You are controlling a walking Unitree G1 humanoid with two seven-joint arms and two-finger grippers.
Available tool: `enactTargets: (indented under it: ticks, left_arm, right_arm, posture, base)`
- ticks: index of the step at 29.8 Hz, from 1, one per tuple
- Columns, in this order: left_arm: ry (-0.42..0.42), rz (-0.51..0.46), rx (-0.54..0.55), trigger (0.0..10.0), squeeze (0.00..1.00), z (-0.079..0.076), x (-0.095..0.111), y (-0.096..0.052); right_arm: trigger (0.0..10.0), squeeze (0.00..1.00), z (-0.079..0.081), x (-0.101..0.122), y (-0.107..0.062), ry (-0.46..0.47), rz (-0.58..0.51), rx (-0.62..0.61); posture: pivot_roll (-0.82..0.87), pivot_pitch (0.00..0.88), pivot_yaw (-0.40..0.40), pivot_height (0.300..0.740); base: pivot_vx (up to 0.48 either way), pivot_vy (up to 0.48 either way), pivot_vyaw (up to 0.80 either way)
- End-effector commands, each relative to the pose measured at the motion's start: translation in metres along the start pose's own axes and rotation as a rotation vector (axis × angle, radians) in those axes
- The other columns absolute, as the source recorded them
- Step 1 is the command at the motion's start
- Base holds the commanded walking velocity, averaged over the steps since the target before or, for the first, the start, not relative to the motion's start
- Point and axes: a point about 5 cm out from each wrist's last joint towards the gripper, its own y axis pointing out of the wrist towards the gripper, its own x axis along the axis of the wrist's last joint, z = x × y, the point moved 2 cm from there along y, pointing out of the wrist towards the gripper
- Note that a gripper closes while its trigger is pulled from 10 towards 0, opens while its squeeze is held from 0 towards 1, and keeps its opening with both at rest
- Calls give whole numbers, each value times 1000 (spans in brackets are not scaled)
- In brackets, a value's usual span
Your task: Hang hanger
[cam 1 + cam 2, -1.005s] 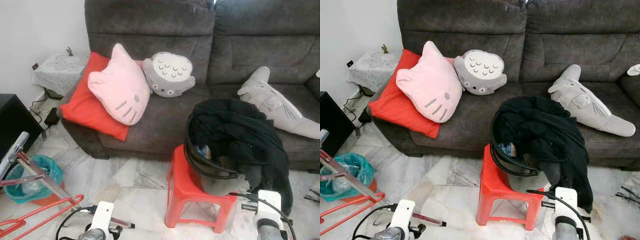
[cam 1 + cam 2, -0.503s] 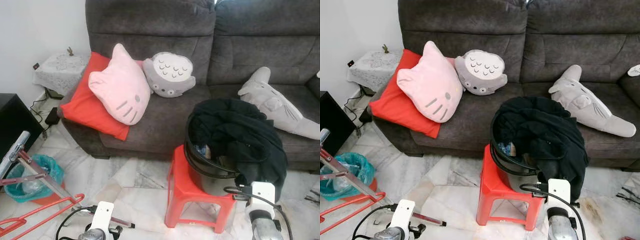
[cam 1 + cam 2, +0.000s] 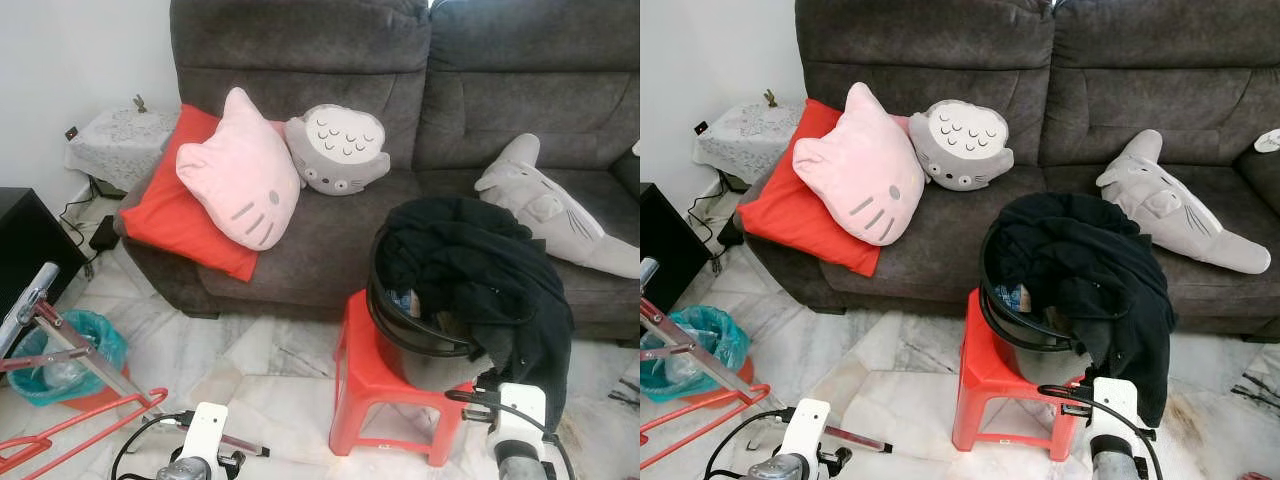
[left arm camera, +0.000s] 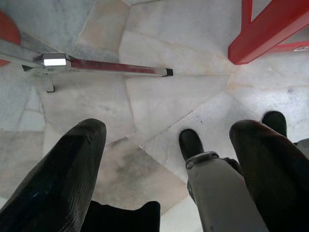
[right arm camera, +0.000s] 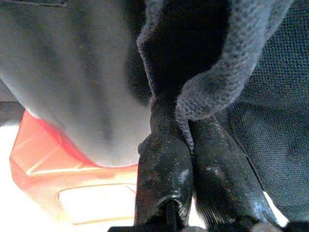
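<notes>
Right gripper (image 5: 186,145), fingers pinched on the black garment (image 3: 480,270), has shifted slightly; left gripper (image 4: 169,159) spread, idle. Hanger not engaged.

Silver arms with white wrist housings, looping black cables, each gripper (image 4: 169,169) with long black fingers (image 5: 161,169).

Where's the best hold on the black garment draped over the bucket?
Grip the hanging hem of the black garment on the bucket's right side, from below. It dangles free past the rim there. The right gripper already has its jaws pinched on that fold.
</notes>
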Motion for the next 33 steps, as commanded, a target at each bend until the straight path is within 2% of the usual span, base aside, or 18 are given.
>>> enactTargets:
  ticks: [1, 33]
  left_arm:
    - [13, 13, 6, 10000, 0, 4, -5, -1]
    - [14, 11, 8, 10000, 0, 5, -4, -1]
  right_arm:
    - [10000, 0, 0, -3, -1, 3, 8, -9]
    - [10000, 0, -5, 2, 1, -7, -19, -53]
  posture:
    - [-24, 0, 40, 740]
    - [-21, 0, 43, 740]
  base:
    - [-296, 0, 0]
    - [-298, 0, 0]
